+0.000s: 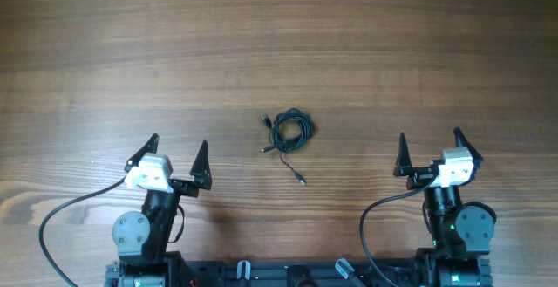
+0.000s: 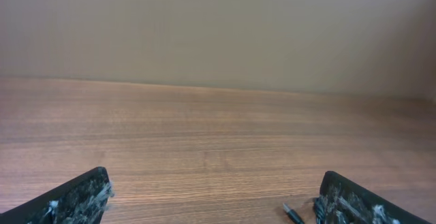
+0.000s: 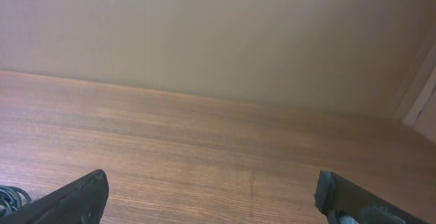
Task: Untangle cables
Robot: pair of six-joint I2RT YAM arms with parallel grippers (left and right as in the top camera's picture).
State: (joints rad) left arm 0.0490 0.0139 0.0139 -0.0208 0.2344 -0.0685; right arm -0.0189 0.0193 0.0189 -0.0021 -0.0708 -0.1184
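Nothing of the untangling looks done yet. The thin black cords with small plug ends (image 1: 289, 130) lie bunched in one small dark coil on the brown wood-grain table (image 1: 279, 25), and only three short tails with plugs stray out of the coil, two to the left and one towards the robot's side. No cord lies apart as its own loop. The left black two-finger gripper (image 1: 179, 143) stands well apart to the coil's left, jaws spread wide and holding nothing. The right black two-finger gripper (image 1: 429, 135) stands well apart to the coil's right, likewise spread and empty. As I judge it, the whole job is ahead: reaching the coil, drawing each cord free and laying the cords down separately.
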